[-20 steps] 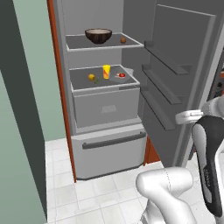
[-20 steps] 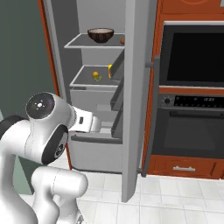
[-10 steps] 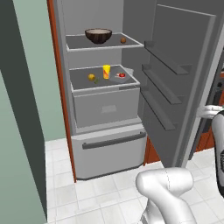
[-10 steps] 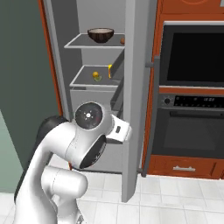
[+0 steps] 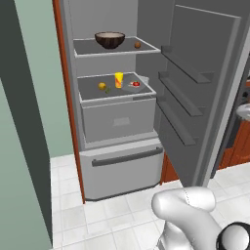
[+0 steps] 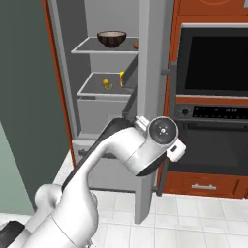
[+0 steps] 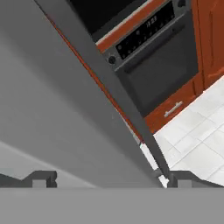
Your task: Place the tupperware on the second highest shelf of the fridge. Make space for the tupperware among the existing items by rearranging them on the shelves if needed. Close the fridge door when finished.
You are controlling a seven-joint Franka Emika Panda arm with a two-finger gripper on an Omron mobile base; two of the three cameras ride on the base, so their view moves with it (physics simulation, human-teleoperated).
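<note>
Across the upper left of my hand view runs the fridge door (image 7: 65, 109), fingers (image 7: 41, 178) spread wide beside it; white floor tiles (image 7: 197, 144) lower right.

Soft, even rendered light is falling over all three views, with no clear single source and no hard glare. The fridge (image 5: 117, 97) interior is reading mid-grey, dimming slightly under each shelf. The white floor tiles (image 5: 112, 215) toward 6 o'clock are looking brightest, while the wall strip at 9 o'clock is sitting in deep shade. The fridge door (image 7: 57, 109) is filling much of the hand view as a smooth, faintly graded grey. Edges are looking soft and pixelated throughout, without lens distortion.
</note>
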